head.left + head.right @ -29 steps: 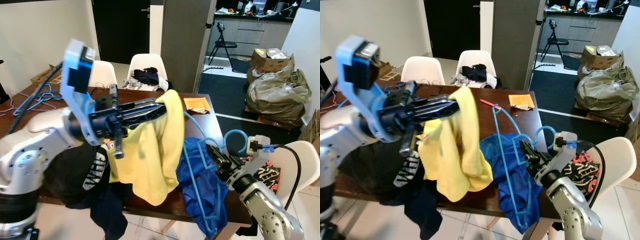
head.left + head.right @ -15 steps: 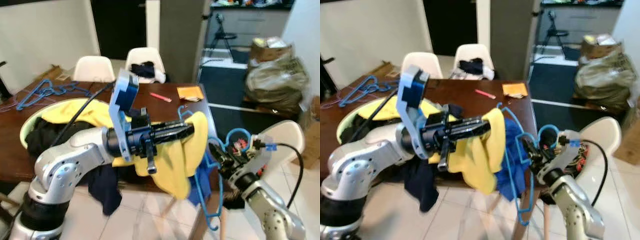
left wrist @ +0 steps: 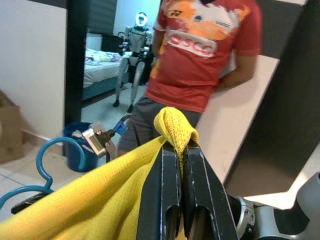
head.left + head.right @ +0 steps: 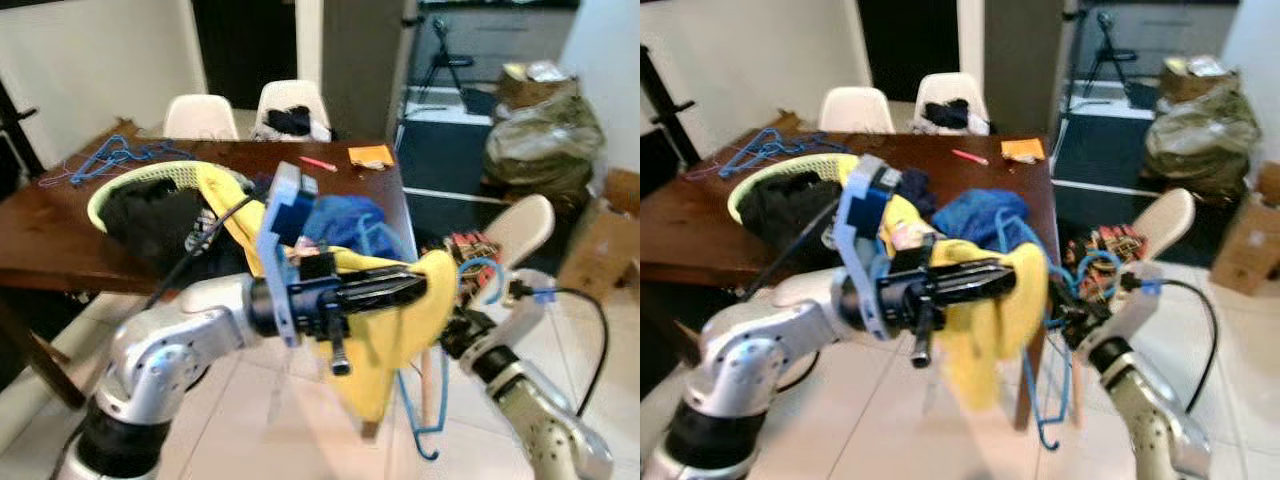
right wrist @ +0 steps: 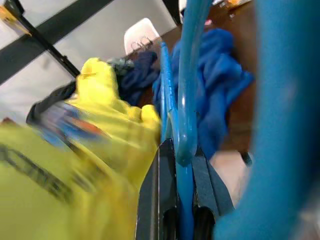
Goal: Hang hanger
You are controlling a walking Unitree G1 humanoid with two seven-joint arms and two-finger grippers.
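The blue plastic hanger (image 4: 1040, 395) hangs in the air beside the end of the dark wooden tabletop (image 4: 60, 235), over the tiled floor (image 4: 970, 440), held at its upper part by the right gripper (image 4: 1065, 318). The right wrist view shows the jaws clenched on the hanger's blue bar, with the curved hook rising past them. The hanger's lower loop dangles below the gripper, close to the yellow mesh garment (image 4: 400, 335).

The left gripper (image 4: 405, 290) reaches to the right at mid height, just left of the right gripper. Its jaws are clamped on a fold of the yellow garment, which bunches over the fingertips in the left wrist view and drapes down beneath the arm.

On the tabletop: a crumpled blue cloth (image 4: 975, 215) near the end, a lime-green rimmed basket (image 4: 140, 180) holding black clothing, and a pile of blue hangers (image 4: 115, 158) at the far left. An orange packet (image 4: 368, 155) and a red pen (image 4: 317, 163) lie near the far edge. Two white chairs (image 4: 290, 105) stand behind the tabletop; another white chair (image 4: 515, 225) stands at the right.

The left wrist view shows a person in a red shirt (image 3: 210, 55) and a humanoid robot (image 3: 132, 55) farther back.
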